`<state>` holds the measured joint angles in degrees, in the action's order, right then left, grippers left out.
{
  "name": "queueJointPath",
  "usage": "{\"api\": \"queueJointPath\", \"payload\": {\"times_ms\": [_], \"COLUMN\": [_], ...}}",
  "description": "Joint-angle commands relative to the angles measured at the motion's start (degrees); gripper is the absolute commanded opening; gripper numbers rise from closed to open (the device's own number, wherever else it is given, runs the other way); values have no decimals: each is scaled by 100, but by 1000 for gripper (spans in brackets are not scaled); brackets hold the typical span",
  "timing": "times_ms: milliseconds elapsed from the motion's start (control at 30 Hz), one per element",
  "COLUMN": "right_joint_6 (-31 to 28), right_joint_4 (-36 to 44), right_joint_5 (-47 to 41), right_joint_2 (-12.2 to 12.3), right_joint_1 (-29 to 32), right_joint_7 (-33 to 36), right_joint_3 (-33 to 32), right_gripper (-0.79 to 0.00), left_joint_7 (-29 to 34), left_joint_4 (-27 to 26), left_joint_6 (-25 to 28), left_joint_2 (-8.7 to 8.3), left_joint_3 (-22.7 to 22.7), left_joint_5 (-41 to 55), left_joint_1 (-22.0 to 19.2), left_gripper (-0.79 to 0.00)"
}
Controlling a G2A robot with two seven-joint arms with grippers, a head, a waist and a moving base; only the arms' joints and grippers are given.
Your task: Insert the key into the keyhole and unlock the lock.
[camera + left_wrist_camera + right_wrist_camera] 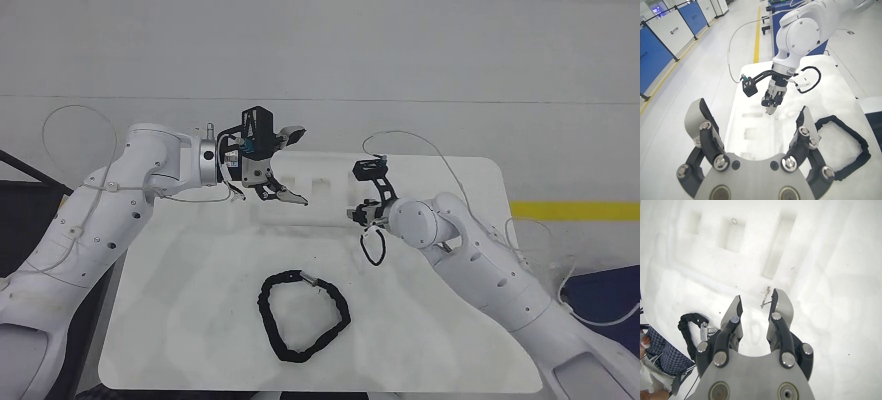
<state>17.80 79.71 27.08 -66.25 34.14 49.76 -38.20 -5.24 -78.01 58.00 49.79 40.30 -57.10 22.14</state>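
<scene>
A black sleeved chain lock [305, 315] lies in a loop on the white table [180, 330], its metal lock end [704, 330] on the side toward the foam. A small metal key [764, 298] lies flat on the table by the foam's edge. My right gripper [757, 300] hovers just above it, open, the key close to one fingertip. From above, this gripper [353, 212] sits mid-table, behind the lock. My left gripper [755, 111] is open and holds nothing, raised over the table's back part, just left of the middle. It faces the right gripper [770, 110] and the lock [848, 144].
A white foam insert [310, 185] with rectangular recesses [780, 247] lies at the back of the table. One recess holds a small ring [734, 221]. A black cable loop [373, 248] hangs from the right wrist.
</scene>
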Motion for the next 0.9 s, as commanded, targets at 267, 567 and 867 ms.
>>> {"api": "queueJointPath", "payload": {"times_ms": [267, 567, 867], "right_joint_6": [108, 286, 728], "right_joint_4": [-311, -479, -243], "right_joint_5": [76, 209, 561], "right_joint_2": [-152, -292, -325], "right_joint_1": [-84, -185, -228], "right_joint_7": [74, 177, 450], "right_joint_3": [42, 99, -10], "right_gripper": [-613, -785, -785], "left_joint_7": [0, 0, 0], "left_joint_4": [0, 0, 0], "left_joint_6": [0, 0, 0], "left_joint_2": [0, 0, 0], "left_joint_3": [0, 0, 0], "left_joint_5": [0, 0, 0], "left_joint_1": [0, 0, 0], "left_gripper": [0, 0, 0]}}
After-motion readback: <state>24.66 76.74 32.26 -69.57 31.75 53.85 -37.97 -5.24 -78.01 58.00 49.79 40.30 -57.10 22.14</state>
